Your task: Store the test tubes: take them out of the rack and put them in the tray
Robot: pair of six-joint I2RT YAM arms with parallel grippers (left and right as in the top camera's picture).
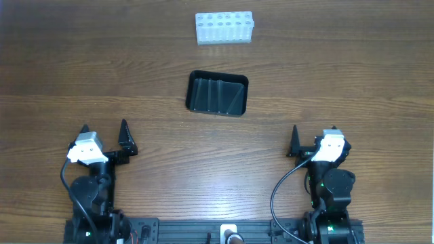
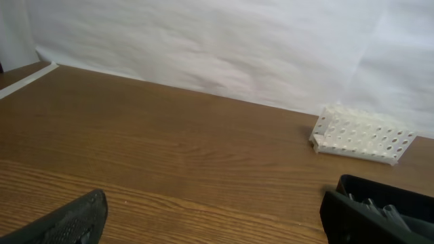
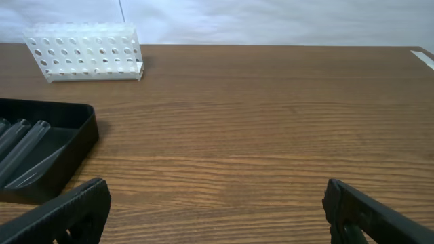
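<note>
"Test tubes (image 3: 26,144) first: where are they?"

"Several clear ones lie side by side, lengthwise, in the black tray (image 1: 191,95), which sits near the middle of the wooden table (image 1: 352,74). How many there are cannot be told."

"And the rack?"

"The white rack (image 1: 224,28) stands upright at the far side of the table, a little beyond the tray and apart from it. No tube stands in its holes."

"The 2 arms?"

"Both are at the near edge, well apart from tray and rack. The left gripper (image 1: 104,127) is raised over bare wood on its own side, its 2 fingers spread wide and grasping nothing. The right gripper (image 1: 314,135) mirrors it on the other side: released, with bare wood between the jaws."

"From the wrists?"

"The right wrist view looks across the table at a corner of the tray with the rack behind it — the left one sees the same pair from the opposite side."
</note>
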